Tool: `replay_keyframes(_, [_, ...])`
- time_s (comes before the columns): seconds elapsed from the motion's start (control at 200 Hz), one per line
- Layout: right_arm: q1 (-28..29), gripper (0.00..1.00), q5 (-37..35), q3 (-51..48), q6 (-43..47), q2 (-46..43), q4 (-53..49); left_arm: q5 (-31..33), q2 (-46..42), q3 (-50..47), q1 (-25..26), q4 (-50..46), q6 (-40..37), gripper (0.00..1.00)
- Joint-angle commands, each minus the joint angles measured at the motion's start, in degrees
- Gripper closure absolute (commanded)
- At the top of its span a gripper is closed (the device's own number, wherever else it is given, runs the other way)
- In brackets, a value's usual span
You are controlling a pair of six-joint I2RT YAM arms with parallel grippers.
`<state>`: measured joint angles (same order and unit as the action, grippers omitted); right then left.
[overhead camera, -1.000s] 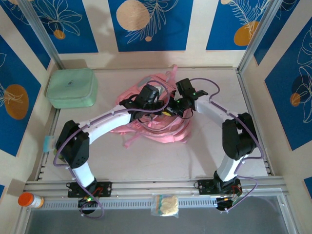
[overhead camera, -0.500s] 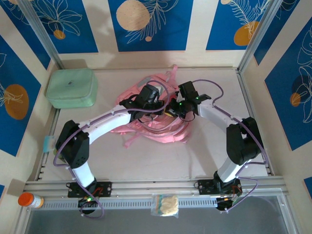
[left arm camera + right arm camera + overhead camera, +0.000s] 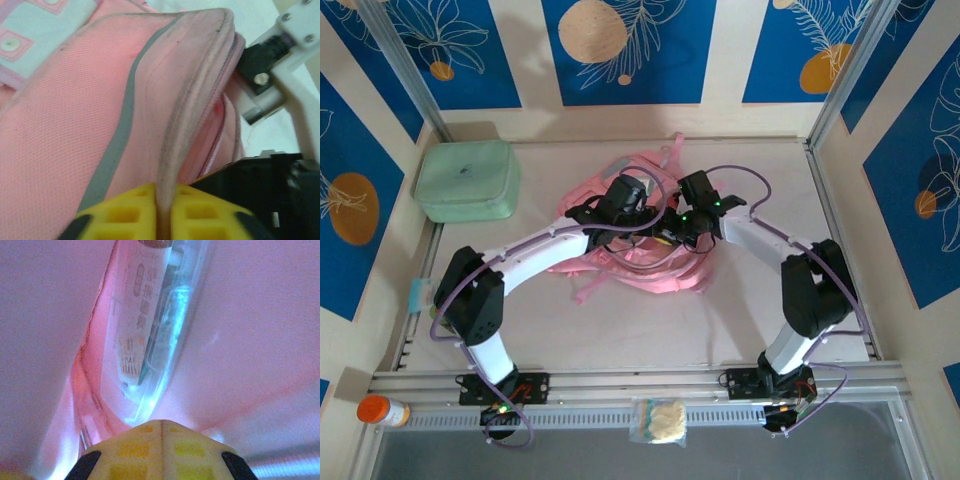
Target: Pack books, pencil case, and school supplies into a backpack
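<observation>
Reaching inward, left pincer [image 3: 164, 212] pinches backpack [image 3: 75, 125] rim; right pincer [image 3: 162, 440] pressed together.

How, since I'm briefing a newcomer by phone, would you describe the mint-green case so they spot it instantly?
Find the table walled with blue panels, then its far left corner. The mint-green case lies flat there. Its rounded boxy shape and pale green colour set it apart from the pink backpack mid-table.
</observation>
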<state>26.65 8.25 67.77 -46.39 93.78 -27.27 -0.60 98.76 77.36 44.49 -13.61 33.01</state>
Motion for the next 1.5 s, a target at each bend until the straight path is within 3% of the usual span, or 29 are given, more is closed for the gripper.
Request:
replay_keyframes(0.0, [-0.6,0.96,-5.3,-2.1,5.5,-8.0,-6.4,-6.0,-2.4,-0.6,0.6,4.9,2.2,0.70])
replay_keyframes(0.135, [1.0,0.88,-11.7,-4.2,7.0,-13.9,-12.0,-9.2,-8.5,-7.3,0.6,10.1,3.8,0.56])
replay_keyframes(0.26, [5.3,0.80,-18.1,-4.6,6.4,-16.6,-17.3,-6.1,-15.6,-14.0,-0.8,8.5,3.0,0.46])
replay_keyframes(0.465, [16.9,0.54,-23.7,-1.9,-0.8,-13.2,-17.8,-5.2,-21.6,-25.6,-7.4,11.1,6.7,0.42])
replay_keyframes(0.635, [23.8,0.48,-30.7,3.8,-10.5,-5.2,-18.1,-6.4,-21.1,-30.4,-12.6,14.3,9.2,0.42])
replay_keyframes(1.105, [27.7,0.53,-37.9,12.8,-33.6,10.2,-21.6,-8.2,-15.1,-32.3,-15.0,21.5,12.1,0.44])
replay_keyframes(1.28, [26.7,0.55,-36.3,11.1,-34.1,11.4,-16.4,-8.6,-14.8,-32.2,-15.0,19.8,10.9,0.44])
replay_keyframes(1.496, [26.5,0.72,-38.1,12.9,-32.3,14.4,-14.6,-8.9,-14.9,-32.8,-15.0,20.2,11.7,0.44])
